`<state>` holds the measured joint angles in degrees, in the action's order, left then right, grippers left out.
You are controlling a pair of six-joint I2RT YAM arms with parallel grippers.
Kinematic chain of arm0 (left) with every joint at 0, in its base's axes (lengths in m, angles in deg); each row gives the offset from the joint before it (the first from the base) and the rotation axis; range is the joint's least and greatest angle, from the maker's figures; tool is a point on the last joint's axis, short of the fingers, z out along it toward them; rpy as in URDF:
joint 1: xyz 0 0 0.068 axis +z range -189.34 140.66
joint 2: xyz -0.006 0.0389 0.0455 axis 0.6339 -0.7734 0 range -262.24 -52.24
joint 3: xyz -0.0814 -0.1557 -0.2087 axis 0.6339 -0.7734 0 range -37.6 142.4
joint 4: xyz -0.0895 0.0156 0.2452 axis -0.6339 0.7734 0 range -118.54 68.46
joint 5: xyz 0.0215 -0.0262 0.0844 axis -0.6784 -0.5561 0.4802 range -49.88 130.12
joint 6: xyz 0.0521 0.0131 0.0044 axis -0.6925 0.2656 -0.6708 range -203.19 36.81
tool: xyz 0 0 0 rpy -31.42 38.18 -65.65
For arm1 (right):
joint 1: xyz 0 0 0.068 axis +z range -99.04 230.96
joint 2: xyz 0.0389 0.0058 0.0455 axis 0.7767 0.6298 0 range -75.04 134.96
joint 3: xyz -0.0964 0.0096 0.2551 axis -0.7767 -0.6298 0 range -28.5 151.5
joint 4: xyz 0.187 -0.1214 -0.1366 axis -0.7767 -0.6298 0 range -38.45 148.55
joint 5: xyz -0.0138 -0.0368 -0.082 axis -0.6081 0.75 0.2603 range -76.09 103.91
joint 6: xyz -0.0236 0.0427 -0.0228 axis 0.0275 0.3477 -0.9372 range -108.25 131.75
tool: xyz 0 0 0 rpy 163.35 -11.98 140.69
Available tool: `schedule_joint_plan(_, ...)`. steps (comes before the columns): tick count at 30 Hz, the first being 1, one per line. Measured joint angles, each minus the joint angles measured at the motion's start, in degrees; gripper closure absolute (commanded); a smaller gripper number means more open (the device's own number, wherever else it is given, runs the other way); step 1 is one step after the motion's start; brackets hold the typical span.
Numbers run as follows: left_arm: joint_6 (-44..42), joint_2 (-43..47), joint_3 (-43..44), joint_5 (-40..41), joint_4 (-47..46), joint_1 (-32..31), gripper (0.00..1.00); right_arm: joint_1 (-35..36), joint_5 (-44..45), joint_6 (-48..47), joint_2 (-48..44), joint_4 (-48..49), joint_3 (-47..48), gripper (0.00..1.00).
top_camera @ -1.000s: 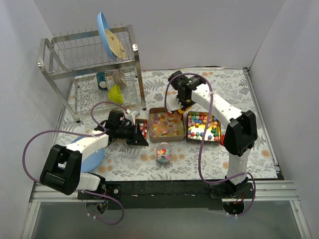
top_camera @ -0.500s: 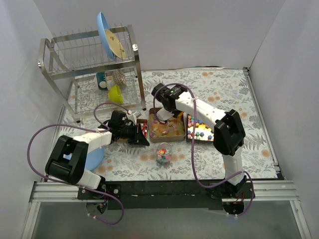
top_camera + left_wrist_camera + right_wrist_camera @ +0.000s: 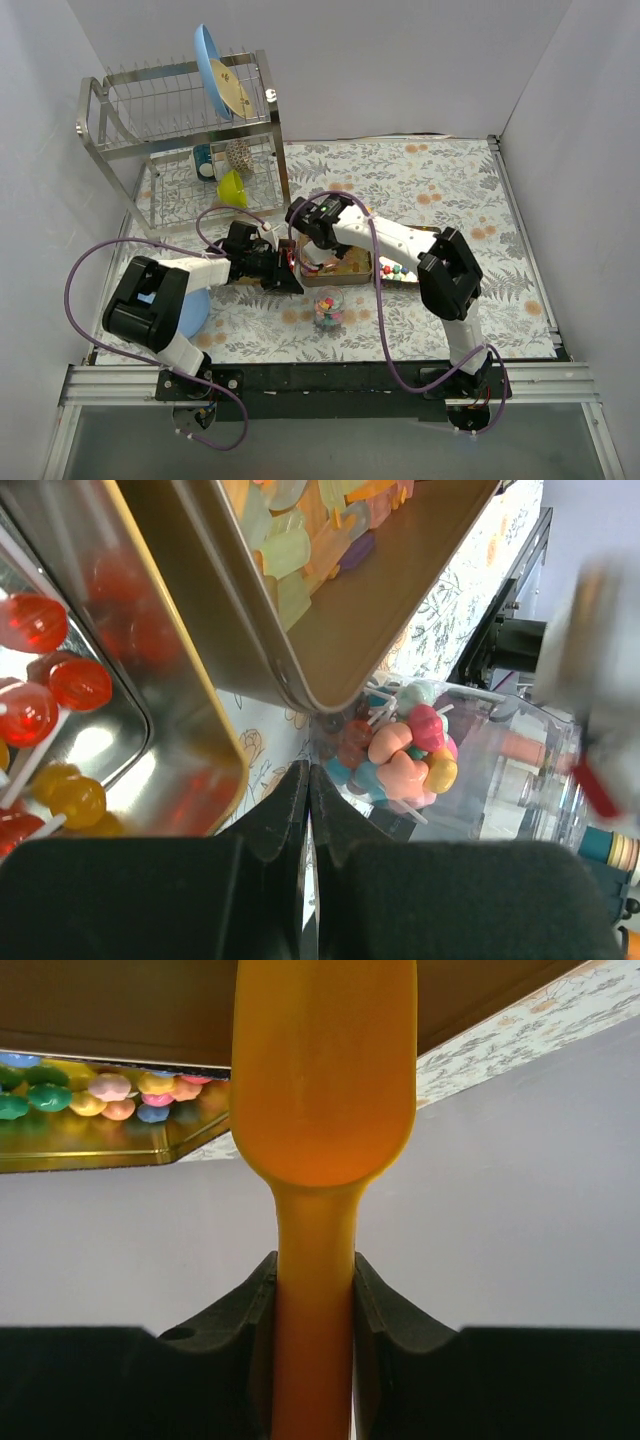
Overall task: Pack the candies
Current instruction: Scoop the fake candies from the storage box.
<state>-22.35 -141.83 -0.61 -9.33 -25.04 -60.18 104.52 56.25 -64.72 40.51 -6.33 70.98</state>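
Observation:
Three metal trays hold the candies: red ones (image 3: 290, 259) (image 3: 50, 680) on the left, pale orange-yellow pieces (image 3: 340, 263) (image 3: 290, 550) in the middle, multicoloured nuggets (image 3: 398, 271) (image 3: 100, 1095) on the right, partly under my right arm. A clear jar (image 3: 328, 308) (image 3: 420, 750) in front holds mixed coloured candies. My right gripper (image 3: 306, 248) (image 3: 313, 1290) is shut on the handle of the orange scoop (image 3: 320, 1080), reaching over the middle tray. My left gripper (image 3: 292, 283) (image 3: 308, 780) is shut and empty, low on the cloth by the left tray's front corner.
A steel dish rack (image 3: 180, 130) stands at the back left with a blue plate (image 3: 215, 70) on top and a green cup (image 3: 232, 187) below. A pale blue bowl (image 3: 188, 312) sits beside my left arm. A floral cloth (image 3: 450, 190) covers the table.
My right arm has swung left with the scoop over the middle tray. My left gripper has stayed put while its elbow has shifted.

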Motion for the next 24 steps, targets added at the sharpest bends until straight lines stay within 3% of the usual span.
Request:
schedule_joint_plan(5,0.02,-2.01,0.44,-0.79,-1.27,0.0,1.0,4.26,-1.22,4.33,-0.52,-2.34,-0.48,0.99)
schedule_joint_plan(12,0.02,-2.12,0.44,-1.25,-2.21,0.0,1.0,5.05,-2.69,7.52,-0.9,-3.58,-0.17,0.99)
schedule_joint_plan(24,0.02,-2.14,0.44,-2.6,-2.25,0.0,1.0,-3.74,-6.23,3.23,-2.71,0.24,-3.54,0.99)
